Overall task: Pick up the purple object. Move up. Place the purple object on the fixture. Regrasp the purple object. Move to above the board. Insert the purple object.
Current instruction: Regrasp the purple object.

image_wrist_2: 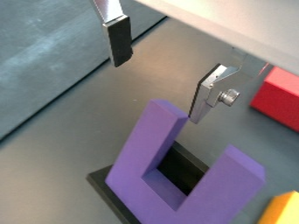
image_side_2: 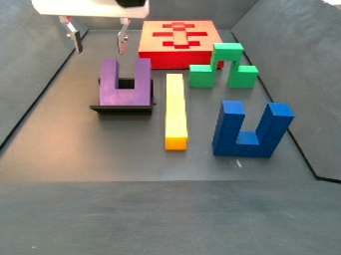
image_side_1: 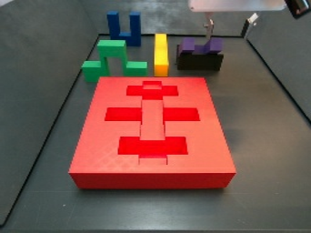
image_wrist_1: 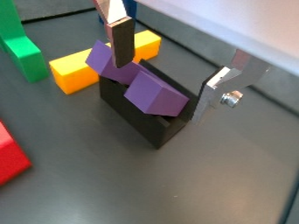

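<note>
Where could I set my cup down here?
Bare dark floor lies beside the big red board and before the blue U-block. It is crowded around the yellow bar, where open gripper fingers hover above the purple U-block.

end effector (image_side_2: pixel 102 38) clear above purple object (image_side_2: pixel 124 84)

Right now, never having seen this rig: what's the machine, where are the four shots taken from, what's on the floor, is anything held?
It is one robot arm ending in a two-finger tool. Two pictures come from cameras on its wrist, looking down past the fingers; two come from fixed cameras beside the work floor. The tool hangs open just above the purple object, a U-shaped block resting on the fixture, a dark bracket. Nothing is held: the fingers stand apart, clear of the block. Also on the floor: the big red board with recessed cut-outs, a yellow bar, a green block and a blue two-pronged block.
</note>
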Controlling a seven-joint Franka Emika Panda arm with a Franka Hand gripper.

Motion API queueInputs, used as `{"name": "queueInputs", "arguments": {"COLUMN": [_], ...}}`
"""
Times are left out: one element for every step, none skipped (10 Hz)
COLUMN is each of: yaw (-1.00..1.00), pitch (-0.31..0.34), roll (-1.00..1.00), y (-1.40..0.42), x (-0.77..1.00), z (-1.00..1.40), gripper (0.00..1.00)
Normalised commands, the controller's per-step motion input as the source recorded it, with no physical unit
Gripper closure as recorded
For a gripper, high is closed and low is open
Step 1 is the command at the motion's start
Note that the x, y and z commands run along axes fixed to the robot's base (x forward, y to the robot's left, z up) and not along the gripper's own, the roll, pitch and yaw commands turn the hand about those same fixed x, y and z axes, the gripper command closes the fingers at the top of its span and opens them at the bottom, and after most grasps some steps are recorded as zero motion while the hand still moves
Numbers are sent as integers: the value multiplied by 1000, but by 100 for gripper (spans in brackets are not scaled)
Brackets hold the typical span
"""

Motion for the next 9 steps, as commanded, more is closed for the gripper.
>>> {"name": "queueInputs", "arguments": {"yaw": [326, 300, 251, 266, 203, 91, 126, 189, 203], "pitch": [0, 0, 0, 14, 51, 89, 80, 17, 46], "roll": [1000, 1000, 1000, 1000, 1000, 1000, 897, 971, 1000], "y": [-111, -57, 0, 0, 0, 0, 0, -26, -57], "x": [217, 220, 66, 54, 0, -217, -137, 0, 46], "z": [-69, -120, -111, -114, -123, -31, -26, -214, -214], "gripper": [0, 0, 0, 0, 0, 0, 0, 0, 0]}}
